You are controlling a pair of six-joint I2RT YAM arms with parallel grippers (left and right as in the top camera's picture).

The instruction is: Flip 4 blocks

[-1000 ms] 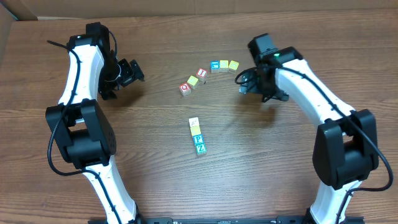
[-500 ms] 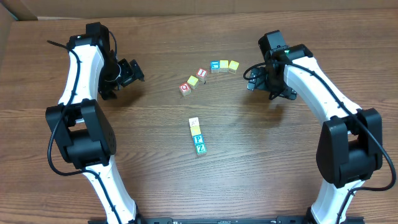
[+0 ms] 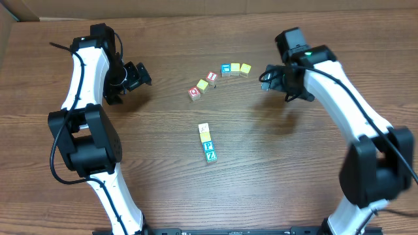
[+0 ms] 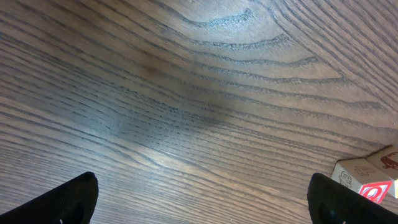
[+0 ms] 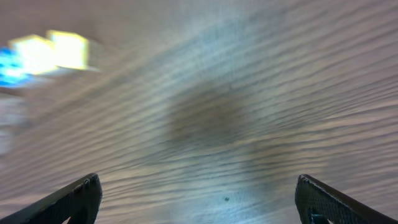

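Table [image 3: 261,170]: brown wood-grain top, fine parallel lines, faint sheen in the left wrist view.

Task blocks [image 3: 207,142]: four small square-edged wooden cubes with printed top faces, touching in a short column at mid-table. Far to near: whitish-cream cube [image 3: 204,128], yellow cube [image 3: 205,136], blue-faced cube [image 3: 207,146] with a white P, teal-faced cube [image 3: 210,156] with a Z.

Farther back lies an arc of six cubes [image 3: 211,76] in red, yellow-green, blue and yellow. One red-faced cube [image 4: 373,180] shows pale bare-wood sides.

Arms: white shells, black joints. Left gripper [image 3: 142,76] sits far left and points down at the table; its fingers are spread and empty. Right gripper [image 3: 264,79] sits far right, near the arc's yellow end, pointing mostly down — fingers also spread with nothing between them. Right wrist view is blurred. Both grippers are well apart from the column.
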